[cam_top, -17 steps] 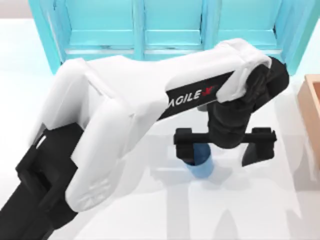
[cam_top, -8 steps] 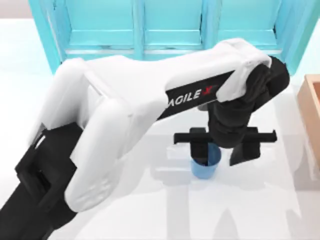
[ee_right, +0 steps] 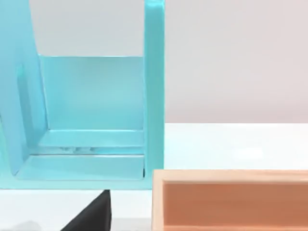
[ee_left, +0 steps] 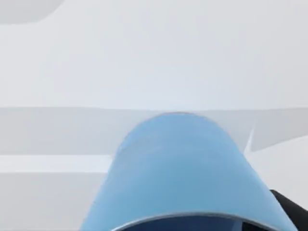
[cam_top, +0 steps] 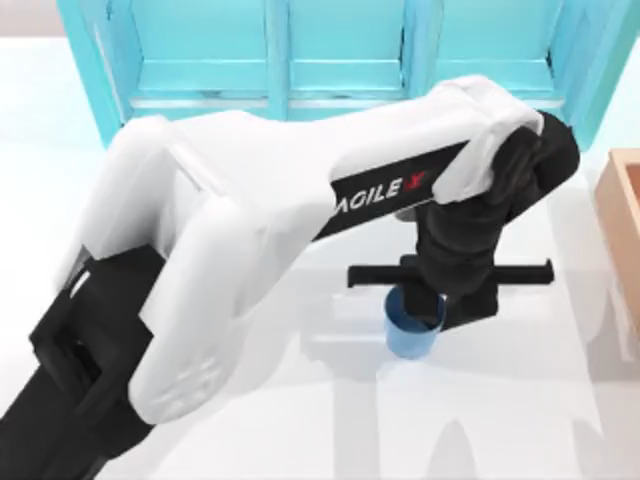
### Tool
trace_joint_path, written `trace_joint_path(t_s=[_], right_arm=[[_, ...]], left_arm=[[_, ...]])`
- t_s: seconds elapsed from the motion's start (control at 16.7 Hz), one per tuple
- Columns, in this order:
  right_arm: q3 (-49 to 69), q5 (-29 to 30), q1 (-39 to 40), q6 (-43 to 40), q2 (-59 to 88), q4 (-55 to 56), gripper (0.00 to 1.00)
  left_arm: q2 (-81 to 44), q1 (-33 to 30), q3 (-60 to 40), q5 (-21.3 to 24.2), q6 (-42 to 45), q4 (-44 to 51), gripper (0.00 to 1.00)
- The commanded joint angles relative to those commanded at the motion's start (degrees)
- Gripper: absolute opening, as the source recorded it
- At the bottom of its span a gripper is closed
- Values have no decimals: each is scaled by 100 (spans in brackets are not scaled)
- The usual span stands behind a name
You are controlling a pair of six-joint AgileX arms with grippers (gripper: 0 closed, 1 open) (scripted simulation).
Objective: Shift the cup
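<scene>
Left pincer (cam_top: 444, 305): fingers have drawn in from spread to pinching the cup (cam_top: 411, 328) at its rim | cup: upright on worktop (cam_top: 300, 420), right of centre, nearer the front edge | status: grasp appears made, cup judged ready to shift | right arm: parked, pincer state cannot be told.

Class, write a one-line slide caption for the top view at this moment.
Left gripper closed on the rim of the blue cup standing on the white table, in front of a turquoise shelf.
</scene>
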State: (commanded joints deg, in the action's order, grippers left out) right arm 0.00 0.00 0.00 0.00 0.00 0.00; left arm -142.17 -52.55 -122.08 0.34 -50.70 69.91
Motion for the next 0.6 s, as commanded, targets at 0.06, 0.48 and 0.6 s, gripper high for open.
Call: trace_joint_path(t_s=[0.06,0.48,0.6], right_arm=[[0,0,0,0,0,0,100],[0,0,0,0,0,0,100],[0,0,0,0,0,0,100]], left_arm=[[0,0,0,0,0,0,0],[214,195,210,-8,192,-33,0],[632,554,650,-23,538,-94,0]])
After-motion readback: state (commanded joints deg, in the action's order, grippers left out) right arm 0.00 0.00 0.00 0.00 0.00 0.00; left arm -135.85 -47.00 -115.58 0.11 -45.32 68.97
